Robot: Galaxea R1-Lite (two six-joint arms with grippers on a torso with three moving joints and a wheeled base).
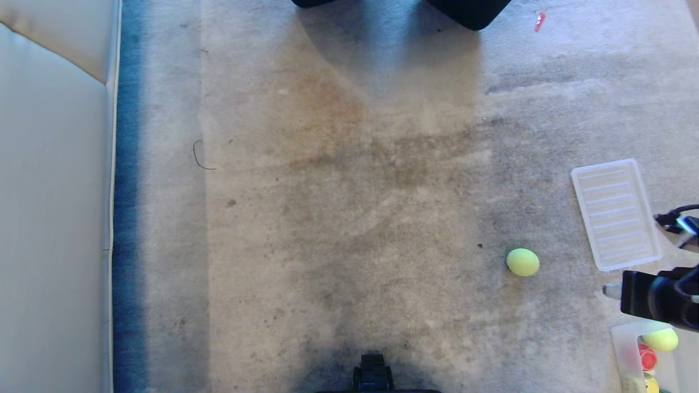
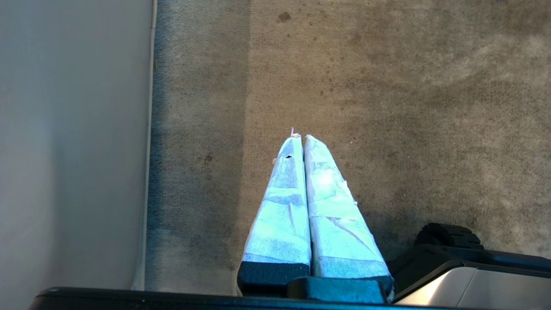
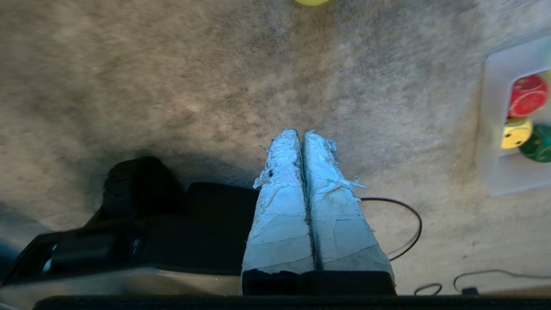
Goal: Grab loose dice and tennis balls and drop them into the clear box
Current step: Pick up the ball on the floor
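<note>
One loose tennis ball [image 1: 522,262] lies on the carpet at the right; its lower edge [image 3: 312,1] just shows in the right wrist view. The clear box [image 1: 622,341] sits at the near right corner and holds a second tennis ball [image 1: 661,339]. It also holds a red die [image 3: 527,95], a yellow die [image 3: 515,132] and a dark green die [image 3: 538,144]. My right arm [image 1: 655,297] reaches in from the right edge, above the box. The right gripper [image 3: 301,133] is shut and empty over bare carpet. My left gripper [image 2: 300,137] is shut and empty, hanging over carpet.
A flat ribbed translucent tray [image 1: 615,214] lies beyond the right arm. A pale sofa [image 1: 54,218] fills the left side. Dark furniture bases [image 1: 469,13] stand at the far edge, with a red scrap [image 1: 539,21] nearby. Thin black cables [image 3: 409,228] lie by my base [image 1: 373,376].
</note>
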